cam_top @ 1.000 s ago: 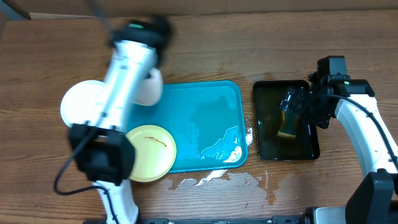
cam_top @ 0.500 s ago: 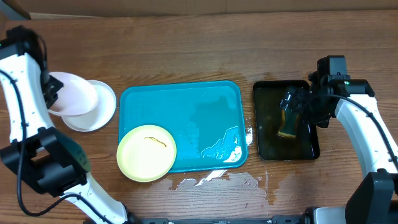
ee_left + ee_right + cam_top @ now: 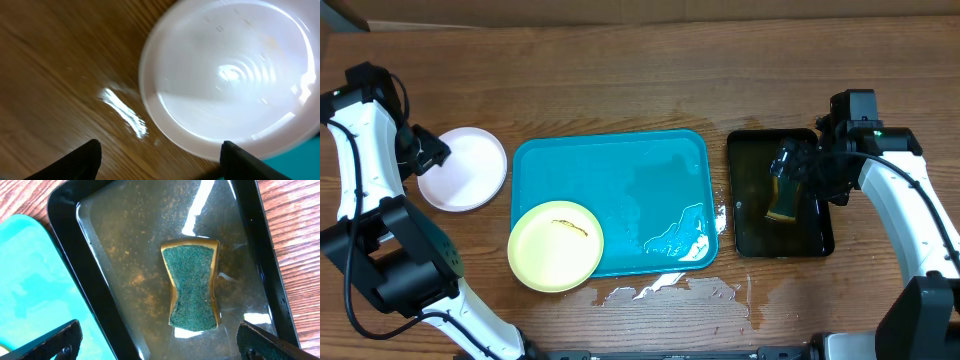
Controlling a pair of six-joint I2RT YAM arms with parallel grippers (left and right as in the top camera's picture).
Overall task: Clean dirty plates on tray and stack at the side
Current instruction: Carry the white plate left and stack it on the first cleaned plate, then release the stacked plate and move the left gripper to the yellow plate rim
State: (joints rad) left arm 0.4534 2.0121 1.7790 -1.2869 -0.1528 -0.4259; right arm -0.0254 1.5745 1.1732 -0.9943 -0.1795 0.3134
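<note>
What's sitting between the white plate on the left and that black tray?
The turquoise tray, carrying a yellow plate at its near corner, as the overhead view shows.

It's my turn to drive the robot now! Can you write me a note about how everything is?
Left claw: open, empty, beside the white plate on the table left of the tray.
Right claw: open, empty, above the sponge in the black tray.
Done: white plate looks clean, off the tray.
To do: yellow plate, smeared, on the tray's front-left corner; scrub and stack it.
</note>
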